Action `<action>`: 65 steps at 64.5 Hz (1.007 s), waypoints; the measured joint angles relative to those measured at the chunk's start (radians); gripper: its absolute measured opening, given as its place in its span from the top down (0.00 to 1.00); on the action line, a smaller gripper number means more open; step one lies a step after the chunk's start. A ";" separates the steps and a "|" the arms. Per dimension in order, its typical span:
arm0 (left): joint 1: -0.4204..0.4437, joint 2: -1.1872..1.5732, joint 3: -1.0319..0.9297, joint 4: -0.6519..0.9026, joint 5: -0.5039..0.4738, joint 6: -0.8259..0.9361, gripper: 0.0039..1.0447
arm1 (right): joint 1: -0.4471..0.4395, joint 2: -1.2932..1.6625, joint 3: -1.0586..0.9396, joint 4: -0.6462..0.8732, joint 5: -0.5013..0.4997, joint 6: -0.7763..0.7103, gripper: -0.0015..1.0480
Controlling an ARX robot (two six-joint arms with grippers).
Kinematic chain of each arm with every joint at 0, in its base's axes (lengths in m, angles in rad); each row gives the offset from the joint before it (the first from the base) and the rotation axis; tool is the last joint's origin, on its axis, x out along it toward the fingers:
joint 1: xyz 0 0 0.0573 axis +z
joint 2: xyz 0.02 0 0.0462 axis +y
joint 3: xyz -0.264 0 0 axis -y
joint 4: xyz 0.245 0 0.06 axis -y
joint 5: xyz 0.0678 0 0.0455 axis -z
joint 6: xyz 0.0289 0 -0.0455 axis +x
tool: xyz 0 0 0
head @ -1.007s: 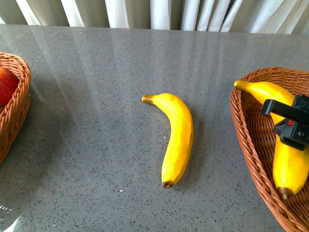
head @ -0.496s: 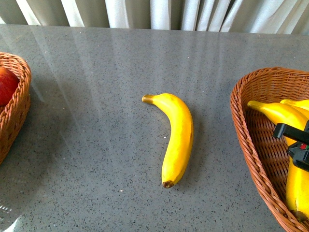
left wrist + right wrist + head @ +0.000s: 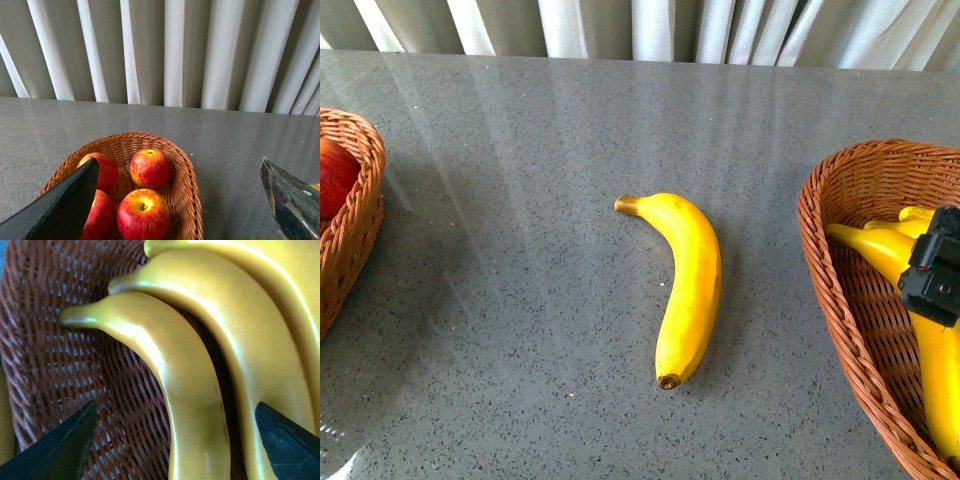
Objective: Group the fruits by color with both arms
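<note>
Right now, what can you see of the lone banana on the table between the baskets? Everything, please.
The banana is glossy yellow, smooth and curved, and it looks whole and unmarked. Its brownish stem end points away from the robot and to the left, and its dark brown tip points toward the robot. It lies flat on the grey speckled table, about midway between the left basket and the right basket, touching neither. Only the table touches it.

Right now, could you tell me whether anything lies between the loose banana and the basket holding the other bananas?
Nothing visible does: only bare table separates the banana from the basket on the right.
</note>
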 joint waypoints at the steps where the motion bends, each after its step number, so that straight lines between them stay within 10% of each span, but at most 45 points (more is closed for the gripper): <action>1: 0.000 0.000 0.000 0.000 0.000 0.000 0.09 | 0.003 -0.015 0.001 -0.009 -0.002 -0.002 0.08; 30: 0.000 0.000 0.000 0.000 0.000 0.000 0.09 | 0.223 0.005 0.307 -0.135 -0.081 -0.141 0.09; 65: 0.000 0.000 0.000 0.000 0.000 0.000 0.09 | 0.241 0.462 0.643 -0.227 -0.111 -0.259 0.09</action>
